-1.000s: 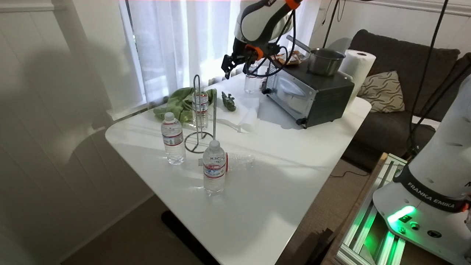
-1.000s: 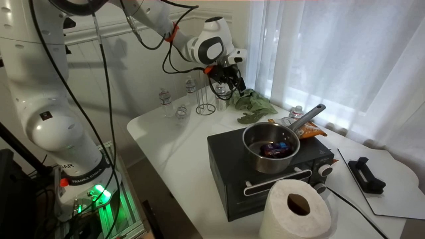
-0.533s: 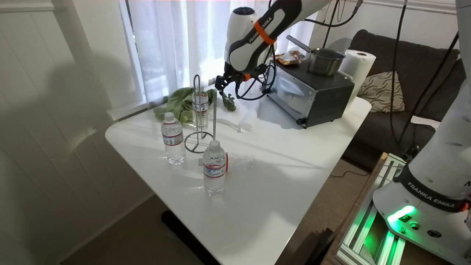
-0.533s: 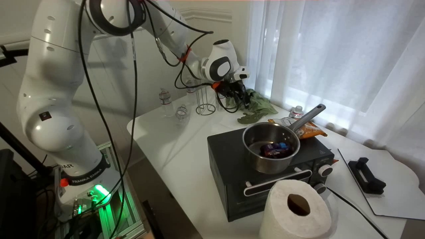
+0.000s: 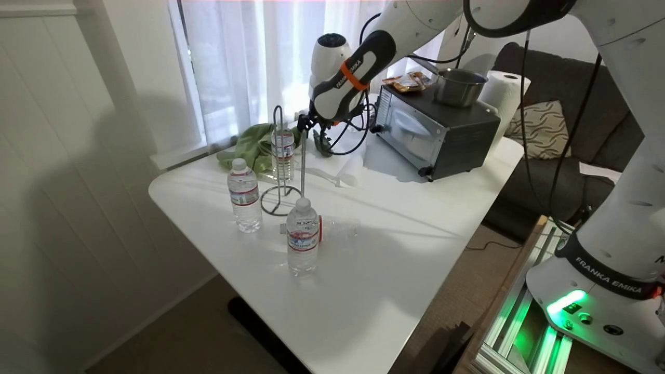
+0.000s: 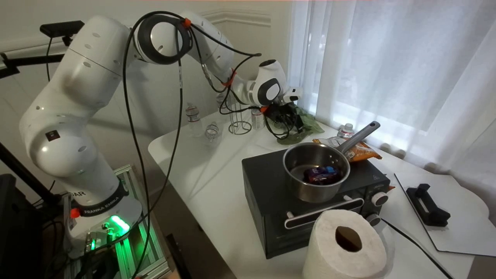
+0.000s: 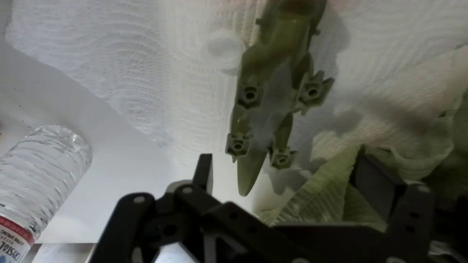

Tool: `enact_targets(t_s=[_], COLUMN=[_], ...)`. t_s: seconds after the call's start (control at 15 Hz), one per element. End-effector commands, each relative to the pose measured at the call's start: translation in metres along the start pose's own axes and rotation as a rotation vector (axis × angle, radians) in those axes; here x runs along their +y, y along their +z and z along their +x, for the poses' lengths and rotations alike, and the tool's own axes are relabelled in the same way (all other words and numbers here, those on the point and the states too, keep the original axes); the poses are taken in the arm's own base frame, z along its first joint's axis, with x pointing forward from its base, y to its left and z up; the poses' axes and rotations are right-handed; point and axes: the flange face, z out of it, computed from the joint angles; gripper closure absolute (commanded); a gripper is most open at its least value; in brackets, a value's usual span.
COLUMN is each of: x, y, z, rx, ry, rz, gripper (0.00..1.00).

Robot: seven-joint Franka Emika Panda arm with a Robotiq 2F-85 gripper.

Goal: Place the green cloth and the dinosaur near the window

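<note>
Pincer wide near the dinosaur on paper towel; green cloth by the curtain.

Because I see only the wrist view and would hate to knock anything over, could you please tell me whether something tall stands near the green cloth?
Observer: Yes, a wire holder stands upright in front of the green cloth in an exterior view.
Operator: Thank you; is anything stacked outside my picture?
Observer: A saucepan sits on top of a toaster oven.
Operator: And is any bottle lying down?
Observer: Yes, one water bottle lies on its side, behind an upright bottle in an exterior view.
</note>
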Motion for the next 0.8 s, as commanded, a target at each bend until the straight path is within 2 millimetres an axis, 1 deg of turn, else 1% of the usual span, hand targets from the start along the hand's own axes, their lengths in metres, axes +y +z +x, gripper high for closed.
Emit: enact_targets(t_s=[0.0, 0.27, 0.67, 0.73], x=[0.000, 0.006, 0.006, 0.005], y=[0.018, 0.033, 0.049, 0.050], z=[0.016, 0.018, 0.010, 0.009], rx=[0.024, 0.001, -0.111, -0.126], ry=[0.060, 0.108, 0.114, 0.113], rz=[-0.047, -0.087, -0.132, -0.139], gripper=[0.00, 0.00, 0.00, 0.25])
